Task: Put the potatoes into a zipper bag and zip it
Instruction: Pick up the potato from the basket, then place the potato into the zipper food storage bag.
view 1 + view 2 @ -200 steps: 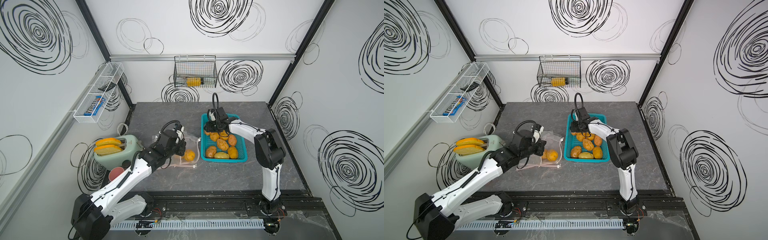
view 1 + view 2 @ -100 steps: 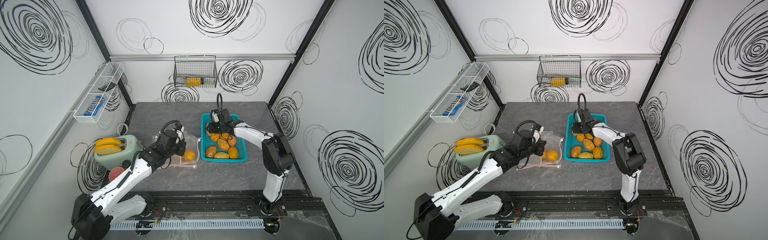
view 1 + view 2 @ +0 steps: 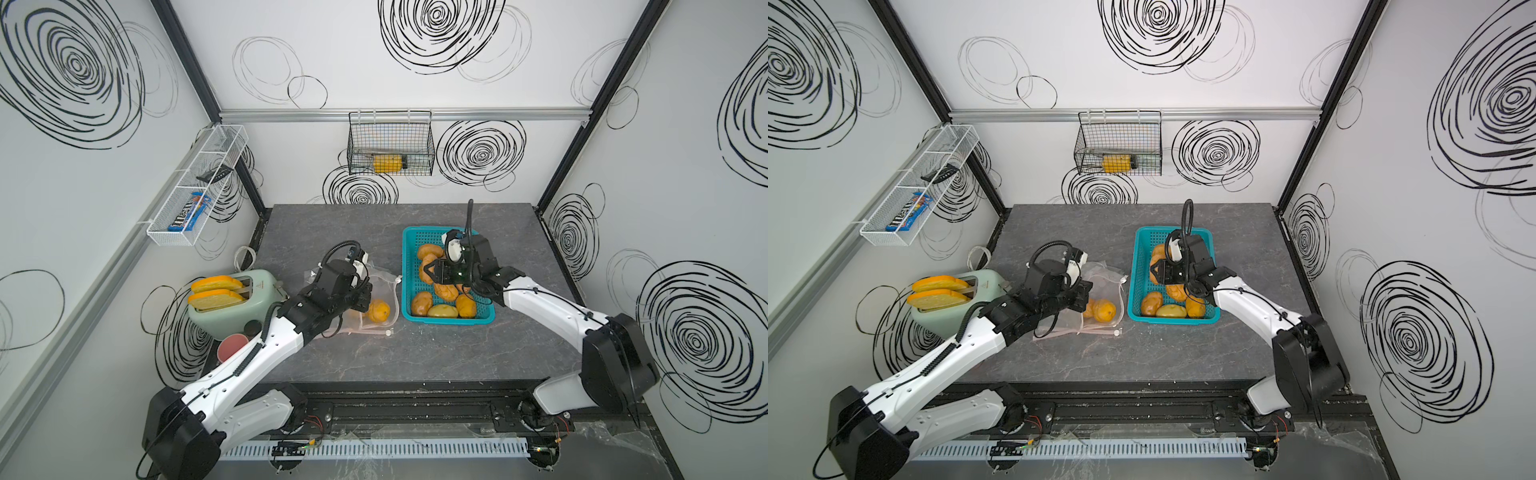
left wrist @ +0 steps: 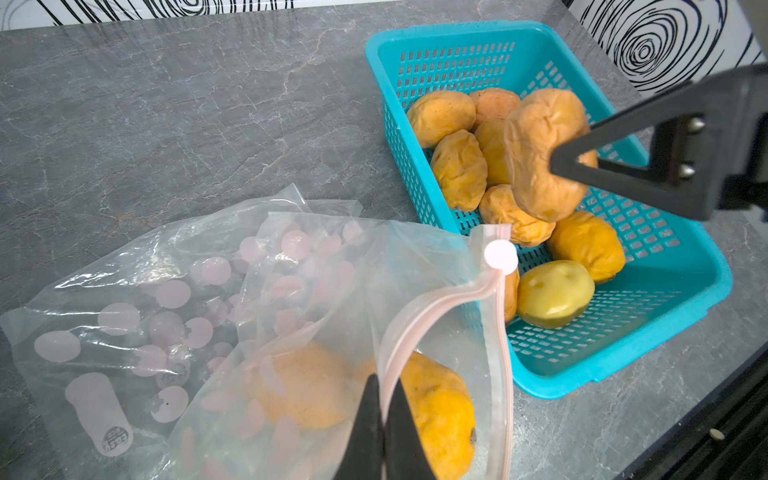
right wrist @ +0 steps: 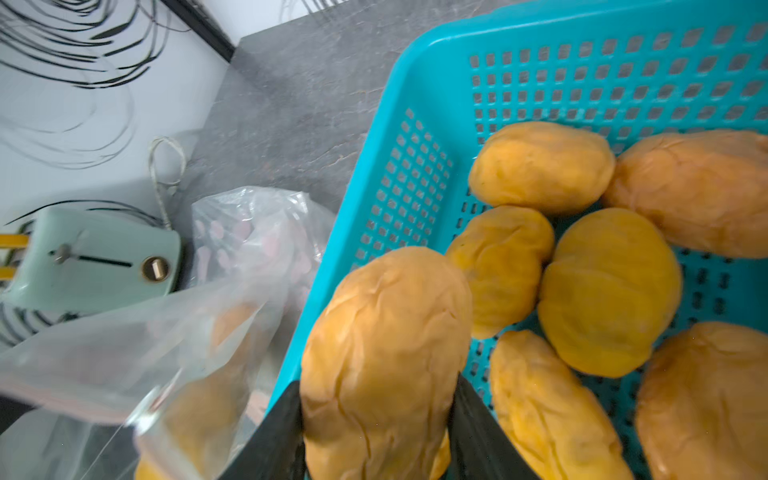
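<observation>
A clear zipper bag (image 3: 380, 282) with pink dots lies on the table left of the teal basket (image 3: 449, 321). My left gripper (image 4: 384, 399) is shut on the bag's pink zip edge and holds the mouth up. Two orange potatoes (image 4: 440, 411) lie inside the bag. My right gripper (image 5: 377, 384) is shut on a wrinkled potato (image 5: 382, 332) and holds it above the basket's left side, close to the bag's mouth. Several more potatoes (image 3: 446, 291) lie in the basket, one of them yellow-green (image 4: 555, 293).
A mint toaster (image 3: 232, 299) with two toast slices stands at the table's left edge, with a red cup (image 3: 232, 348) in front of it. A wire basket (image 3: 390, 145) hangs on the back wall and a white shelf (image 3: 195, 191) on the left wall.
My right gripper has moved from the basket's far part toward its middle and left side, and that arm's elbow has swung right. The left arm and the bag have stayed put.
</observation>
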Action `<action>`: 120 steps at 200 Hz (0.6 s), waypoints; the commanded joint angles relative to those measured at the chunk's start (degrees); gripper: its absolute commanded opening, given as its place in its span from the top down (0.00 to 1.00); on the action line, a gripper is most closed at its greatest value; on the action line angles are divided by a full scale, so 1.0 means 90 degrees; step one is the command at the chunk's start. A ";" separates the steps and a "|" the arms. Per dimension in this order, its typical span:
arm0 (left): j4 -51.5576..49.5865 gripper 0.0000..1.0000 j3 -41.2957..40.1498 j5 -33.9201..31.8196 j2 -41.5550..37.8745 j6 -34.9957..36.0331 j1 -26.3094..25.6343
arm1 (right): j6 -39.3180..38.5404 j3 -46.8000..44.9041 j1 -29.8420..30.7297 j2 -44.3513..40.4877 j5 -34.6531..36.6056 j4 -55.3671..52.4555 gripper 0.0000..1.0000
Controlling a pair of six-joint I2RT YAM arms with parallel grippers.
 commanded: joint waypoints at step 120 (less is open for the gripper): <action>0.0094 1.00 0.0045 0.0080 -0.0113 0.0038 -0.0006 | -0.0393 -0.1052 0.2497 -0.0636 0.0077 0.2472 0.58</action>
